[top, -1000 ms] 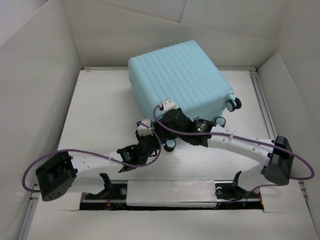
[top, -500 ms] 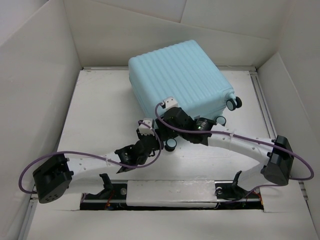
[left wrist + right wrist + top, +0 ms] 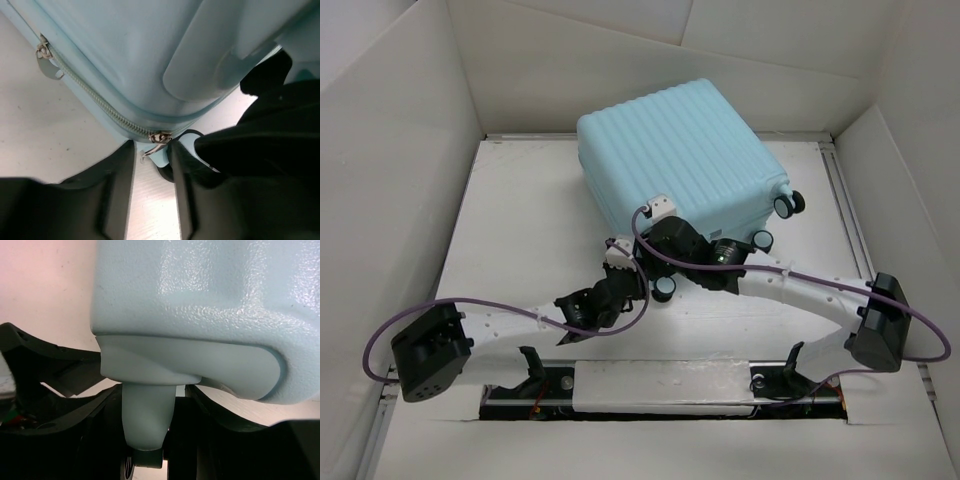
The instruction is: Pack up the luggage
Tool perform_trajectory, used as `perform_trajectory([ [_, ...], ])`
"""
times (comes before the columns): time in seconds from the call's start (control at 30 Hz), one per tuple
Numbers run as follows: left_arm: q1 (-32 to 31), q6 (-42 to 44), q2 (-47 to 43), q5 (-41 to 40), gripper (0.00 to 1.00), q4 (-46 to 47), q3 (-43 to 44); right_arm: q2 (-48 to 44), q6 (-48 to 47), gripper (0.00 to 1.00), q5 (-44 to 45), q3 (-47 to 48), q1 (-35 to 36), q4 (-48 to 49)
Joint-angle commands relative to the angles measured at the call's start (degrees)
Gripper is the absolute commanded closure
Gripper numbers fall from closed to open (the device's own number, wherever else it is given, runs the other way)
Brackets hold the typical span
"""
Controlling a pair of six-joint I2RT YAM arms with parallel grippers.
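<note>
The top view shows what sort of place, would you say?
Likely a robot test cell: white table walled by white panels, left arm and right arm bolted at its edge.

From where I stand, no word, label or number is readable (also not on the luggage [image 3: 680, 150]).

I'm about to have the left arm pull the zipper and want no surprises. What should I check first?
1. The luggage lies closed on the table: ok.
2. The zipper pull sits between the fingers of the left gripper: ok.
3. Left jaws clamped on the pull: not ok, a gap shows.
4. The right gripper straddles the caster stem: ok.
5. Right grip firm on that stem: cannot tell.
</note>
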Motion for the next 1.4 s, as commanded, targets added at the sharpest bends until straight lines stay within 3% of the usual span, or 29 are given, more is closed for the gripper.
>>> perform_trajectory([
  [0.0, -0.3, 1.2, 0.6, -1.4, 0.72, 7.0, 4.3, -2.0, -0.8, 0.85, -2.6, -0.7, -0.2, 10.2],
  [0.07, -0.3, 1.2, 0.6, -2.1, 0.79, 7.7, 4.3, -2.5, -0.3, 0.89, -3.2, -1.9, -0.2, 10.8],
  [0.1, -0.3, 1.2, 0.6, -3.1, 0.94, 7.7, 4.3, -3.0, -0.3, 0.9, -3.2, -1.9, -0.2, 10.8],
  [0.13, -0.3, 1.2, 0.6, -4.4, 1.0, 7.7, 4.3, -3.0, -0.3, 0.92, -3.2, -1.9, -0.2, 10.8],
  [0.37, -0.3, 0.5, -4.3, -9.4, 1.0, 5.3, 0.7, -4.7, -0.3, 1.0, -1.1, -3.7, -0.2, 10.2],
  [0.77, 2.5, -2.8, -15.8, -11.0, 1.0, 0.4, -6.4, -9.0, 0.2, 1.0, 0.4, -6.4, -1.3, 7.9],
  [0.9, 2.5, -2.8, -17.2, -0.1, 1.0, 6.0, -8.5, -9.5, 0.2, 1.0, 0.4, -6.9, -1.8, 7.9],
  [0.97, 2.0, -1.7, -15.9, 6.7, 0.9, 9.2, -7.9, -9.5, 0.2, 1.0, -0.2, -6.2, -1.8, 7.9],
  [1.07, -3.7, 2.1, -11.2, 4.7, 0.64, 9.8, -3.7, -7.9, -0.3, 1.0, -1.2, -4.0, -1.8, 7.3],
  [1.1, -5.2, 2.9, -8.8, 4.7, 0.51, 9.8, -1.8, -7.3, -0.3, 1.0, -1.2, -3.5, -1.8, 6.8],
  [1.2, -5.2, 2.9, -6.1, 2.1, 0.42, 9.8, -0.3, -7.3, -0.8, 1.0, -2.3, -2.9, -1.8, 6.8],
  [1.37, -5.2, 3.0, -0.1, -2.9, 0.46, 8.7, 2.0, -7.3, -0.8, 1.0, -4.5, -2.9, -1.8, 8.6],
])
